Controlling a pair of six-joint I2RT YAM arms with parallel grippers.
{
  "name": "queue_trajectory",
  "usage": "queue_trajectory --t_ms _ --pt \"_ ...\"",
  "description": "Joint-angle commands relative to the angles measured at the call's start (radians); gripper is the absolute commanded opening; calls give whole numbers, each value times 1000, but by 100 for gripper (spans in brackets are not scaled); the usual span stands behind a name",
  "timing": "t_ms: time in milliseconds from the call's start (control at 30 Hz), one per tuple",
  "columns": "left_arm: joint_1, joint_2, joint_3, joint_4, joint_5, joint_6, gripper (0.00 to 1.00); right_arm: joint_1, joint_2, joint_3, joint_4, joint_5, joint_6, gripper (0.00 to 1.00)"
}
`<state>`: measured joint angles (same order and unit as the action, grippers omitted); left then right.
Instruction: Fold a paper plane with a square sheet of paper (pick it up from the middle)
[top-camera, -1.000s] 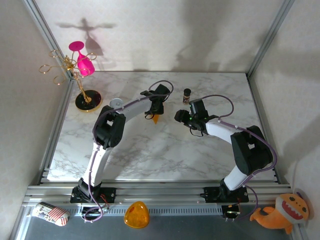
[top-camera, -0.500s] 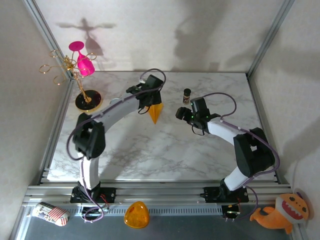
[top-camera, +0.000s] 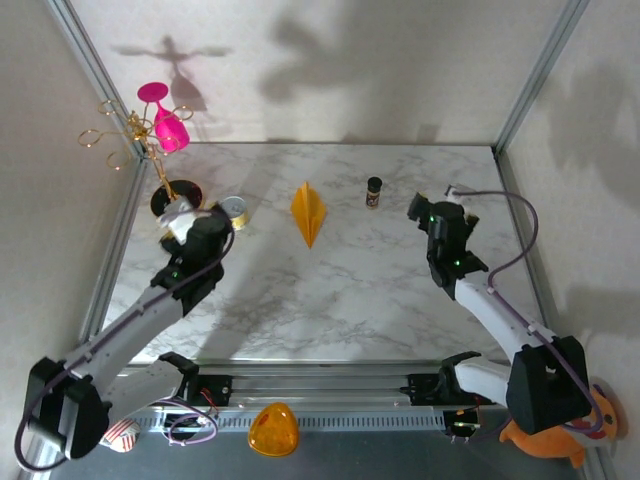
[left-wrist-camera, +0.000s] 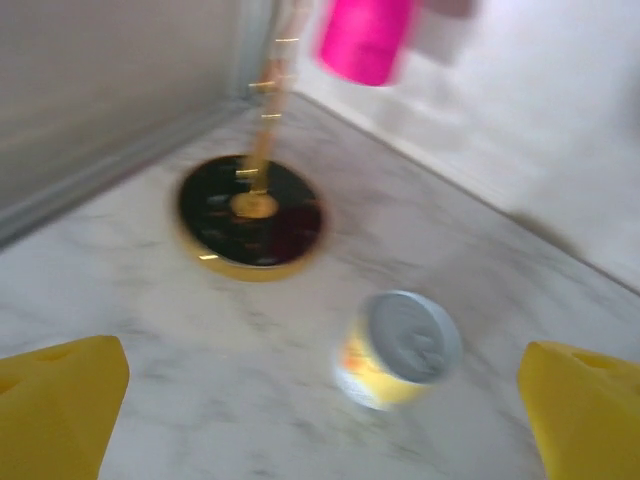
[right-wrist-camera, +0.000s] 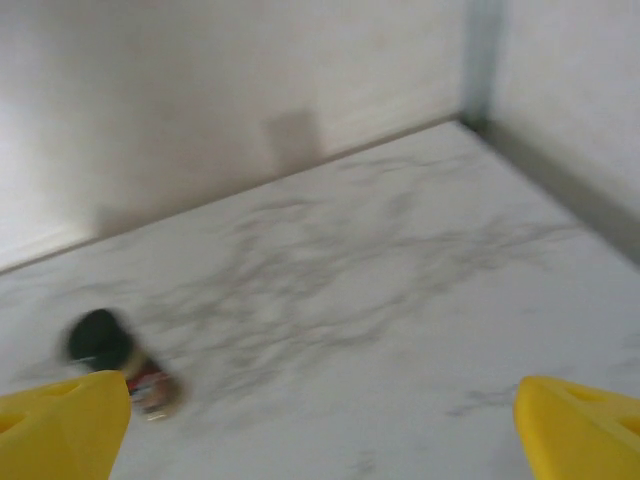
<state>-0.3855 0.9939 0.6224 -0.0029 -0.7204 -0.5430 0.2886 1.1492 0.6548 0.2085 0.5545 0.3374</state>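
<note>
Top view, near edge: a glossy orange dome (top-camera: 273, 430) sits on the rail in front of the table (top-camera: 350, 300), between the two arm bases. An orange plush toy (top-camera: 560, 427) lies at the near right corner.

Left claw (top-camera: 178, 218): jaws spread wide and holding nothing. In the left wrist view its yellow fingers (left-wrist-camera: 60, 405) stand at the two lower corners, with bare marble between them. Just ahead of this claw (left-wrist-camera: 320, 410) lies a small yellow round tin (left-wrist-camera: 400, 348). Farther on, ahead and to its left, is the black base of a gold glass rack (left-wrist-camera: 250, 215), with a pink glass (left-wrist-camera: 365, 35) hanging above it.

Right claw (top-camera: 438, 208): jaws likewise spread wide and empty. In the right wrist view its yellow fingers (right-wrist-camera: 65, 420) frame bare table. A small dark-capped bottle (right-wrist-camera: 120, 360), blurred, lies ahead of this claw (right-wrist-camera: 320, 430) to its left, close to the left finger.

The paper plane (top-camera: 308, 212) lies flat on the table between the two claws, well apart from both. It is to the right of the left claw, beyond the tin (top-camera: 235, 210), and to the left of the right claw, beyond the bottle (top-camera: 374, 191). It is a slim orange-yellow dart with a centre crease, its long point towards the near edge. Neither claw touches it.
</note>
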Motion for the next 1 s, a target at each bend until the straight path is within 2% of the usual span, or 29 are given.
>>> queue_trajectory --t_ms 0,67,167,267,400,500,600,700,833,967 --pt "66 -100 -165 221 -125 63 100 -69 5 -113 180 118 -72 99" --pt "93 -148 -259 321 -146 111 100 -109 21 -189 285 115 -101 99" --pt "148 -154 -374 500 -120 187 100 -146 57 -270 446 105 -169 99" --pt "205 -93 -472 710 -2 270 100 -162 99 -317 581 31 -241 99" --pt "252 20 -542 962 189 352 100 -172 148 -390 808 -156 -317 99" --pt "275 99 -572 1123 346 403 100 -176 186 -429 908 -252 -346 99" --pt "286 182 -576 1229 449 425 100 -186 240 -428 957 -327 -361 99" --pt "287 243 -562 1294 501 442 100 -190 297 -444 1023 -366 -372 99" --pt "292 316 -511 1292 525 477 100 -207 336 -449 1062 -398 -365 99" --pt "313 468 -489 1403 549 471 100 -240 382 -463 1123 -454 -345 99"
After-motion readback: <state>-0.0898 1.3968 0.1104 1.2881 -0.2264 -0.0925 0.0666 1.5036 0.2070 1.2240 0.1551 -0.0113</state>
